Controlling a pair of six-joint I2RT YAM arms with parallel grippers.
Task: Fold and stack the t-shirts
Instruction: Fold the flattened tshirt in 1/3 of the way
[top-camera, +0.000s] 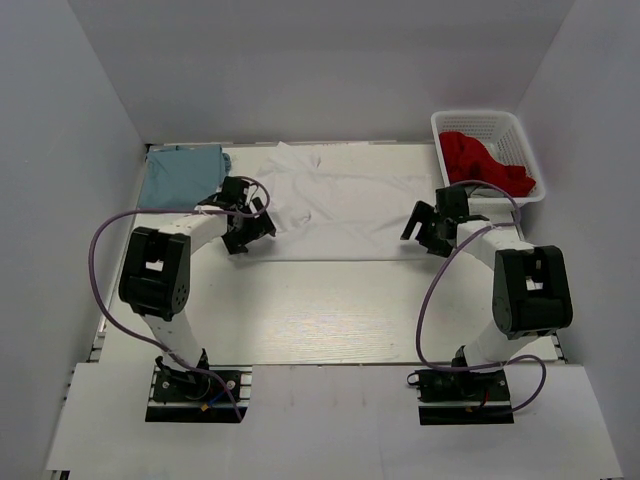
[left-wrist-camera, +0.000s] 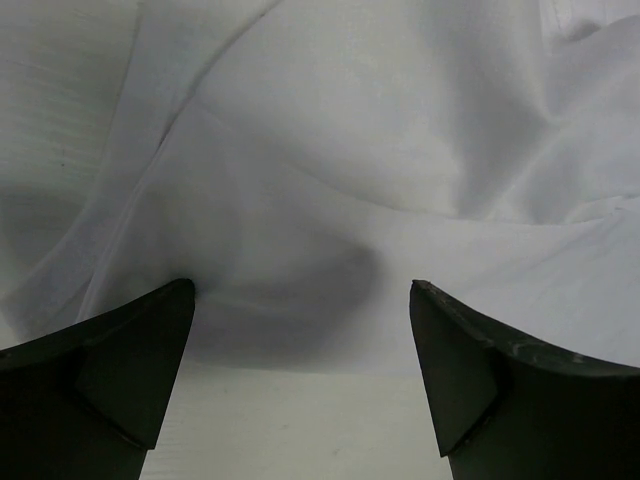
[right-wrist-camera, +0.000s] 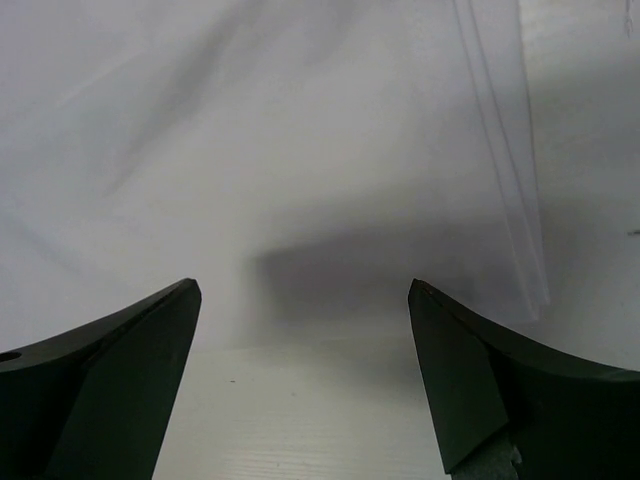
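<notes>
A white t-shirt (top-camera: 340, 200) lies spread and wrinkled across the far half of the table. A light blue t-shirt (top-camera: 180, 175) lies folded at the far left. My left gripper (top-camera: 250, 232) hovers at the white shirt's near left edge, open, with nothing between its fingers. In the left wrist view the shirt's hem (left-wrist-camera: 330, 300) lies just ahead of the open fingers (left-wrist-camera: 140, 370). My right gripper (top-camera: 425, 228) stands open at the shirt's near right edge. There the white fabric (right-wrist-camera: 300, 180) fills the right wrist view beyond the spread fingers (right-wrist-camera: 130, 380).
A white basket (top-camera: 520, 135) at the far right holds a red garment (top-camera: 485, 165). Bare white tabletop (top-camera: 320, 310) stretches between the shirt and the arm bases. Grey walls enclose the table on three sides.
</notes>
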